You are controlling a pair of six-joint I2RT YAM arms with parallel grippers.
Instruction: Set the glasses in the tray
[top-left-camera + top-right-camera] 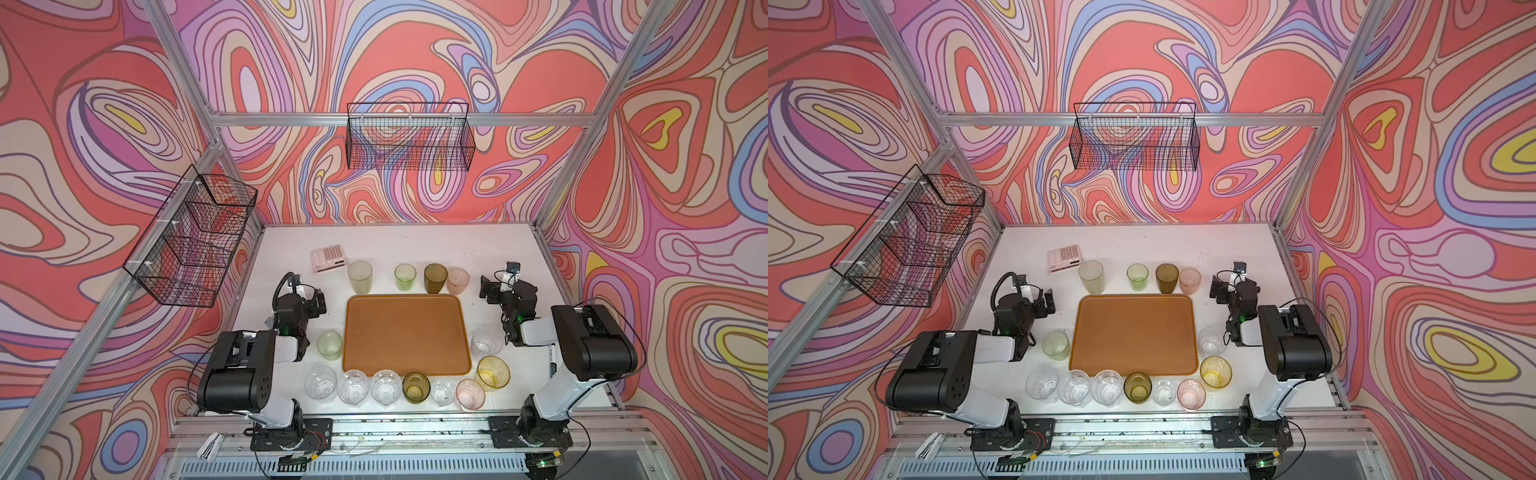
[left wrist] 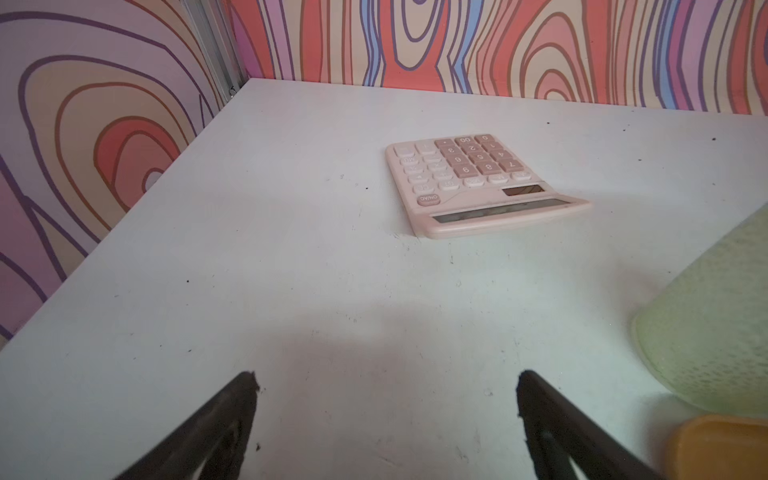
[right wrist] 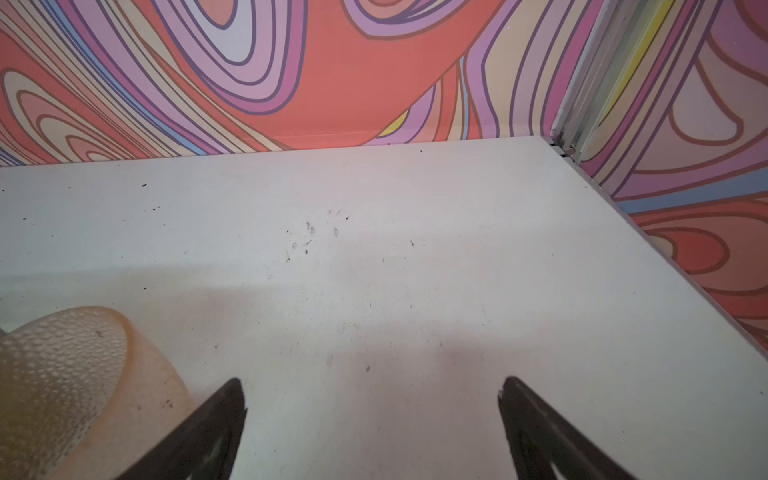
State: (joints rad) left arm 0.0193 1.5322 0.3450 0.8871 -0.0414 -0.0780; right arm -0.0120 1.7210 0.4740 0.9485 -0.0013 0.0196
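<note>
The orange-brown tray (image 1: 407,332) lies empty mid-table. Glasses ring it: a tall frosted one (image 1: 360,276), green (image 1: 405,277), brown (image 1: 435,277) and pink (image 1: 458,281) behind it, a pale green one (image 1: 329,345) on its left, a clear one (image 1: 486,341) and a yellow one (image 1: 493,372) on its right, and several in a front row (image 1: 385,386). My left gripper (image 1: 319,303) hovers open left of the tray's far corner. In the left wrist view the frosted glass (image 2: 715,324) stands beside its fingers. My right gripper (image 1: 488,293) is open beside the pink glass (image 3: 75,382).
A pink calculator (image 1: 329,258) lies behind the left gripper, also in the left wrist view (image 2: 478,183). Black wire baskets hang on the left wall (image 1: 191,237) and the back wall (image 1: 409,137). Patterned walls and metal posts close off three sides of the table.
</note>
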